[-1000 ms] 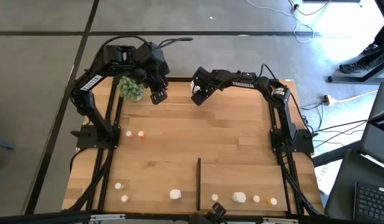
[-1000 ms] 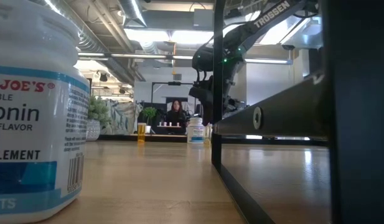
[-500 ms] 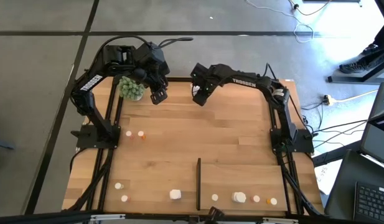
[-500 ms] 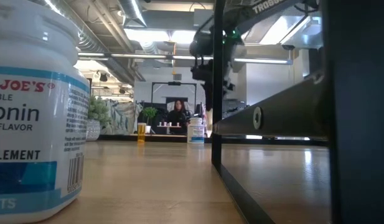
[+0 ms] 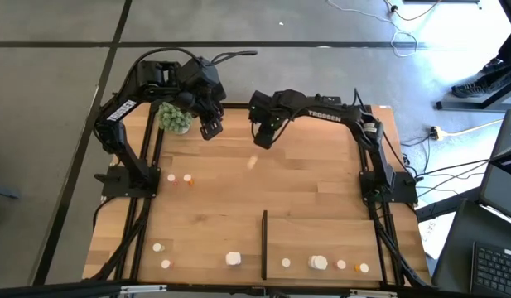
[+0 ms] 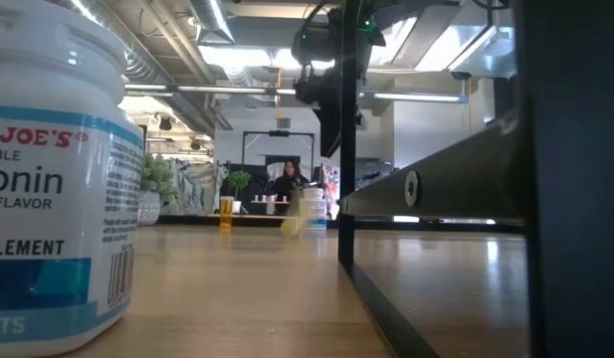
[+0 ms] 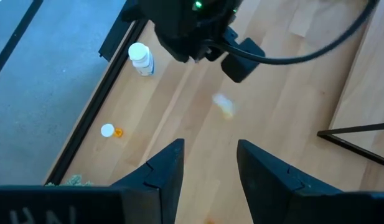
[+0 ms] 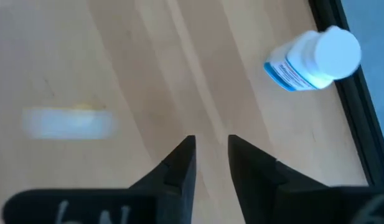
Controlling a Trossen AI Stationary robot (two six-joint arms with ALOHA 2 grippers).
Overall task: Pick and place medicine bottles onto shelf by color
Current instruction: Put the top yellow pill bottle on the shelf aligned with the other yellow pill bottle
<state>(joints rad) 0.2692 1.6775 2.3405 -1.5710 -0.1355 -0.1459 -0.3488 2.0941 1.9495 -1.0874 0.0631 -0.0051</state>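
My right gripper [image 5: 262, 139] [image 8: 210, 152] hangs open above the table's far middle, nothing between its fingers. Under it a small pale bottle [image 5: 252, 162] [image 8: 70, 121] shows only as a blur at the tabletop [image 6: 292, 224]. A white bottle with a blue label [image 8: 313, 59] [image 7: 140, 59] stands by the far edge. My left gripper [image 5: 210, 129] [image 7: 210, 155] waits open at the far left. The shelf [image 5: 321, 236] lies near right. Small bottles [image 5: 233, 259] [image 5: 319, 262] stand along the near edge.
A green plant ball [image 5: 175, 117] sits at the far left, beside the left arm. A white [image 5: 171, 177] and an orange bottle [image 5: 188, 178] stand at the left. A big white supplement bottle [image 6: 58, 179] fills the low view's left. The shelf's black strip [image 5: 264, 244] stands upright.
My right gripper has risen and drawn a little toward the table's near edge, away from the blue-label bottle, rolling as it went. The small pale bottle, not seen on the table before, now shows as a moving blur beneath it.
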